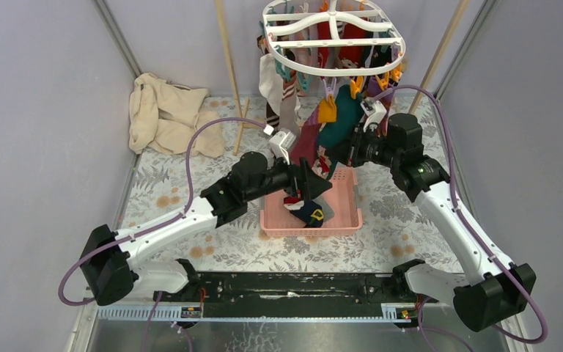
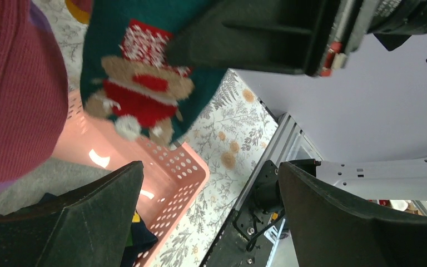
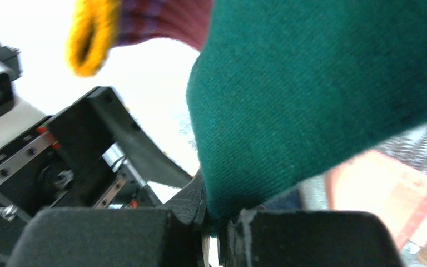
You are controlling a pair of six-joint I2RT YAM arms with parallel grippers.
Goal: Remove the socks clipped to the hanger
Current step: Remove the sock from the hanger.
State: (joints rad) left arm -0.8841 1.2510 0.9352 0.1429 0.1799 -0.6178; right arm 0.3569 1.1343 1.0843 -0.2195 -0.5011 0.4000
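— Where was the hanger at that moment?

— It hung over the far end of the table, between two wooden poles. Socks were clipped round its rim, and orange and teal clips showed along the near edge.

— What was the right arm doing?

— The right fingers were pressed together on the lower part of a teal sock. The right wrist view showed the fabric pinched in the seam between them. The sock hung down from the near rim of the hanger. I could not tell from above which clip held it.

— And the left arm?

— The left fingers stood wide apart and held nothing. They sat low, near the bottom end of that same teal sock, which had a red and tan figure knitted into it. A maroon sock hung close on the other side. It had a yellow cuff and seemed to touch the teal one in the top view.

— What was underneath?

— A pink basket stood on the table, below both sets of fingers. A dark sock with a yellow patch lay inside it.

— Was anything else on the table?

— A crumpled cream cloth lay at the far left corner, well apart from the basket.
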